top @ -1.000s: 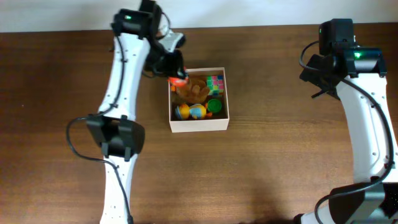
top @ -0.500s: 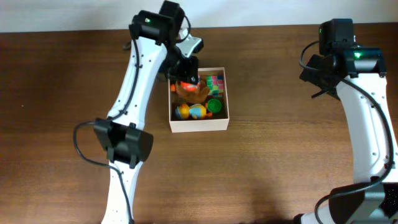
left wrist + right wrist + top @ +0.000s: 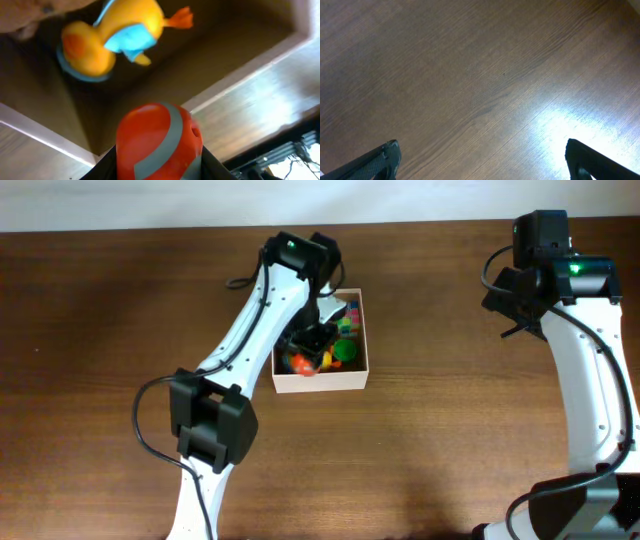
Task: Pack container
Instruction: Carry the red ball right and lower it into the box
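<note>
Your left arm (image 3: 262,320) is covering part of the container (image 3: 320,383), which is sitting on the table (image 3: 100,330) toward its far edge. Your left claw (image 3: 159,167) is mostly cut off, but it is grasping an orange ball (image 3: 159,137) above the container, near a yellow duck (image 3: 115,40). Your right claw (image 3: 482,152) is staying wide apart over the table, holding nothing.
</note>
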Robot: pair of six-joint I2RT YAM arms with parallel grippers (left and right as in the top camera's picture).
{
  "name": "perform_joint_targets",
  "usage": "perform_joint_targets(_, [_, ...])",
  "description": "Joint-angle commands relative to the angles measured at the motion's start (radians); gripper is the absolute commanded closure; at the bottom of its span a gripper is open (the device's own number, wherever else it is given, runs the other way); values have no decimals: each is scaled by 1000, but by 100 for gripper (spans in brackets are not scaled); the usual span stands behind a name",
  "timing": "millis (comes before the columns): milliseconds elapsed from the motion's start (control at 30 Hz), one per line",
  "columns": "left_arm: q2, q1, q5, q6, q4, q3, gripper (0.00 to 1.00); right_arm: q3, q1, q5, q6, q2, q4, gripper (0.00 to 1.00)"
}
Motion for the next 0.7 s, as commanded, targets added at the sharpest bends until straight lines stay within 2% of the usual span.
perform_joint_targets(0, [-36,6,-37,16,45,-28,67,1,-4,2,-5,7,0,1])
perform_joint_targets(300, [-36,1,-35,16,156,-42,69,1,-4,2,-5,7,0,1])
perform_joint_targets(667, [-36,-9,32,16,193,-42,68,1,-4,2,-5,7,0,1])
